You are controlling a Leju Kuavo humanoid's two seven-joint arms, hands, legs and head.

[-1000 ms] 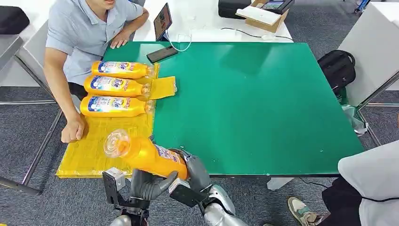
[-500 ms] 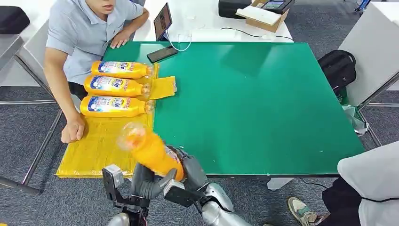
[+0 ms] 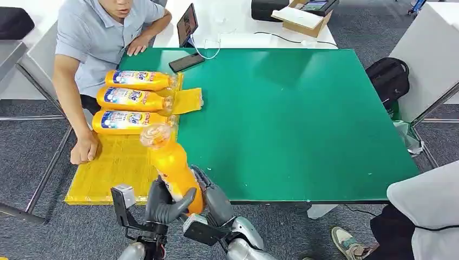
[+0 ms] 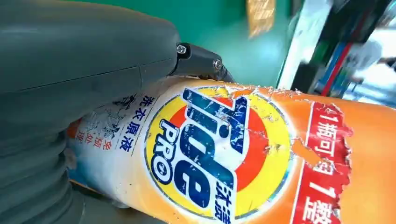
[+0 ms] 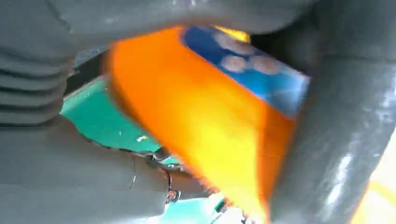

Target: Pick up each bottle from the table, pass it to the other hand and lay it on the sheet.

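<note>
Bottle [image 3: 172,165] gripped by both hands, left hand [image 3: 162,203] and right hand [image 3: 214,197] wrapped around its base, cap pointing away

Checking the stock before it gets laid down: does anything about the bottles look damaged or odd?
Yes: the held bottle has a torn, scuffed label, with ragged edges and flaked print, seen in the left wrist view. Both the left hand and right hand grip it. The three bottles on the yellow sheet lie neatly in a row.

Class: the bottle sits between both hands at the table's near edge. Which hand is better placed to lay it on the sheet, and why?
Probably the left hand: it already grips the bottle and sits nearer the yellow sheet than the right hand.
</note>
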